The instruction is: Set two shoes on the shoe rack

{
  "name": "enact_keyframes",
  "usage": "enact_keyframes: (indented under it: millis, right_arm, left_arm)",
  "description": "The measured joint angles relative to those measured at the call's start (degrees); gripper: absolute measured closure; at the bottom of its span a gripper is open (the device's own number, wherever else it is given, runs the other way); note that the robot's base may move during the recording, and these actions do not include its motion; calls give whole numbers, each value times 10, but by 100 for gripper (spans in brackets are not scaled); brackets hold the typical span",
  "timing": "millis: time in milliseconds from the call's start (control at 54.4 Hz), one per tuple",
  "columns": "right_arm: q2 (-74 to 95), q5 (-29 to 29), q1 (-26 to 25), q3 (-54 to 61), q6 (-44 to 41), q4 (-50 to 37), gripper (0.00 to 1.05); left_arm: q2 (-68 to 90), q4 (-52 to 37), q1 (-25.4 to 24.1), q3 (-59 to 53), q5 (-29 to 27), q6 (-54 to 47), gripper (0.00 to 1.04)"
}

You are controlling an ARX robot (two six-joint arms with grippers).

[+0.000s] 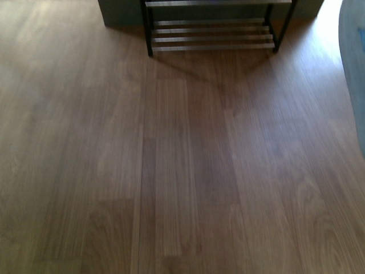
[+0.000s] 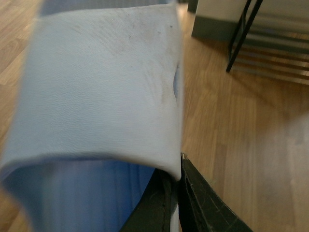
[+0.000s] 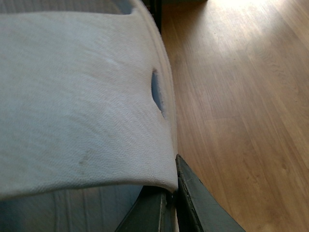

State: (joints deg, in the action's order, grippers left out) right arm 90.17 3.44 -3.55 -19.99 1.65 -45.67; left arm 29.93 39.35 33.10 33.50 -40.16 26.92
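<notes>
In the left wrist view a pale blue slide (image 2: 101, 87) fills most of the picture. My left gripper (image 2: 177, 176) is shut on the edge of its wide strap, above the wooden floor. In the right wrist view a second pale blue slide (image 3: 82, 96) is held the same way, with my right gripper (image 3: 175, 176) shut on its strap edge. The shoe rack (image 1: 211, 34), a black frame with chrome rods, stands at the far end of the floor in the front view. It also shows as the shoe rack (image 2: 270, 48) beyond the left slide. Neither arm shows in the front view.
Brown wooden floor (image 1: 182, 171) stretches from me to the rack. A grey wall base (image 1: 120, 14) runs behind the rack. A blurred blue-grey shape (image 1: 355, 74) lies along the right edge of the front view; what it is cannot be told.
</notes>
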Motion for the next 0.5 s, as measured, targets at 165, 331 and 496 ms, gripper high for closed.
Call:
enact_keyframes:
  millis: [165, 331, 496]
  right_arm:
    - [0, -1, 0, 0, 0, 0, 103]
    - [0, 0, -1, 0, 0, 0, 103]
    - [0, -2, -1, 0, 0, 0, 103]
  left_arm:
    - [-40, -4, -198, -1, 99, -65, 103]
    - [-43, -14, -310, -4, 158, -104, 103]
    - [-43, -25, -262, 6, 156, -125, 103]
